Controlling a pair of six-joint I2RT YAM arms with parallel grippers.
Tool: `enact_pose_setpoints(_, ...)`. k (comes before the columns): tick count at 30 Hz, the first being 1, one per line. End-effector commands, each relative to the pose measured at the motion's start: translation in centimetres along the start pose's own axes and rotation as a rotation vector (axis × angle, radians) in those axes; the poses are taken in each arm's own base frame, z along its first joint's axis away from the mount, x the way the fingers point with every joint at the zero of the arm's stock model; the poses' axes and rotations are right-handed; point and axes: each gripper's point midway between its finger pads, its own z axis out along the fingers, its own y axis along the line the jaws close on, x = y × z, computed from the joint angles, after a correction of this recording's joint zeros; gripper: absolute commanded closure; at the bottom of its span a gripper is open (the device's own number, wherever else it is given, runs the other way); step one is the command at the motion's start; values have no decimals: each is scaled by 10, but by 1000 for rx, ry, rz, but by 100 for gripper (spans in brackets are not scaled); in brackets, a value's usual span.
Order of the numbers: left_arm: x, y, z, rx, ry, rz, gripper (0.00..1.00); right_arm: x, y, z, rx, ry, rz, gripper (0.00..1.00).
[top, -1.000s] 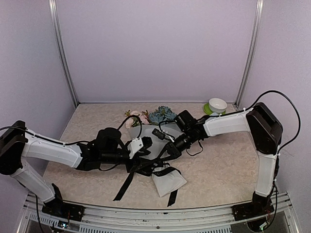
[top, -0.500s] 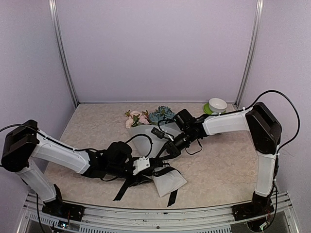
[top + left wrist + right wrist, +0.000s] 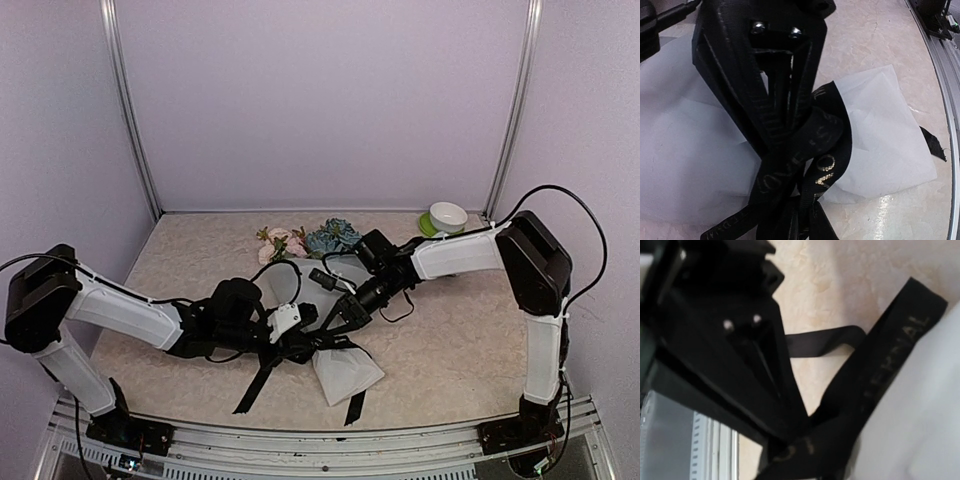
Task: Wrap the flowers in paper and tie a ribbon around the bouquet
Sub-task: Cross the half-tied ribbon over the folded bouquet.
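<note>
The wrapping looked done: the flowers lay on the table with their pink and blue heads toward the back wall, and the paper ran from them as a frosted cone toward the near edge. What remained, by the look of it, was the tie. The ribbon crossed the narrow part of the bouquet in a loose tangle, with two black tails trailing off toward the front rail. No finished knot or bow could be made out.

The left tool had its fingers pressed together on a fold of ribbon just above the paper. The right tool was still slightly open around a strand, with more ribbon running away beside the paper's edge. Both met over the middle of the cone.

The table was a pale, mottled, stone-like surface. A white cup on a green saucer stood at the far right corner, well apart from the work. Plain lilac walls closed in three sides, with a metal upright in each back corner.
</note>
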Motion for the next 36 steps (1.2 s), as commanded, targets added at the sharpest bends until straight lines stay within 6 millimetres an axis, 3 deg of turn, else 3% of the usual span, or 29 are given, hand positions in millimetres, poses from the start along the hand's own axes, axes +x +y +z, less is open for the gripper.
enact_pose_setpoints(1, -13, 9, -6, -5, -64, -45, 91, 1, 8, 9, -66, 16, -5, 87)
enact_pose_setpoints(10, -11, 7, 10, 56, -34, -68, 88, -13, 21, 7, -107, -24, -53, 83)
enact_pose_setpoints(16, -18, 8, 13, 67, -46, -62, 87, -4, 18, 11, -97, -4, -40, 81)
enact_pose_setpoints(24, -10, 16, 24, 39, -2, -79, 85, 1, 16, 12, -77, 14, -34, 82)
enact_pose_setpoints(30, -30, 24, 10, 5, -113, -75, 85, 9, 6, 12, 5, 50, -35, 77)
enact_pose_setpoints(36, -31, 28, 6, -13, -132, -83, 84, 10, 7, 12, 6, 49, -34, 76)
